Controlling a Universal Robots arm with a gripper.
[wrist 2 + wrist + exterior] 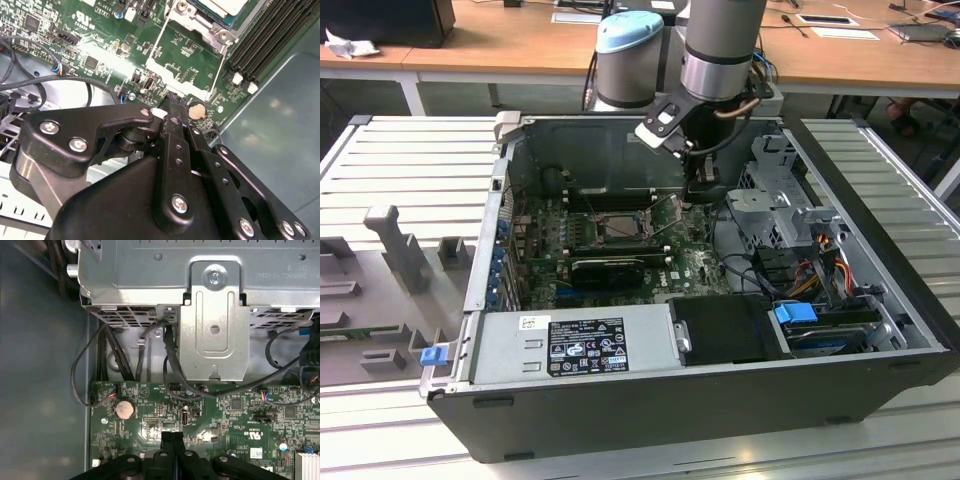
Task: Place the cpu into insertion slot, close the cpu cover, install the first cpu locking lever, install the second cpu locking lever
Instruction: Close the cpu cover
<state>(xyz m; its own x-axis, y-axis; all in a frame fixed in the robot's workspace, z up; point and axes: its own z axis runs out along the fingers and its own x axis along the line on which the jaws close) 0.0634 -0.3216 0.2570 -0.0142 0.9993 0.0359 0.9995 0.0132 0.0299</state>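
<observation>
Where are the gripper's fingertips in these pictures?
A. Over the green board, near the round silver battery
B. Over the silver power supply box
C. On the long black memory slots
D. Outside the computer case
A: in both wrist views the gripper points its closed tips at the green motherboard, with the round coin battery close by.

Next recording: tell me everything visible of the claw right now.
The claw is black and metal-looking, built of linked bars joined by silver screws. In the first wrist view its two fingers are pressed together with nothing between them. It points down at the green motherboard, near a round coin battery. Whether the tips touch the board cannot be told.
</observation>
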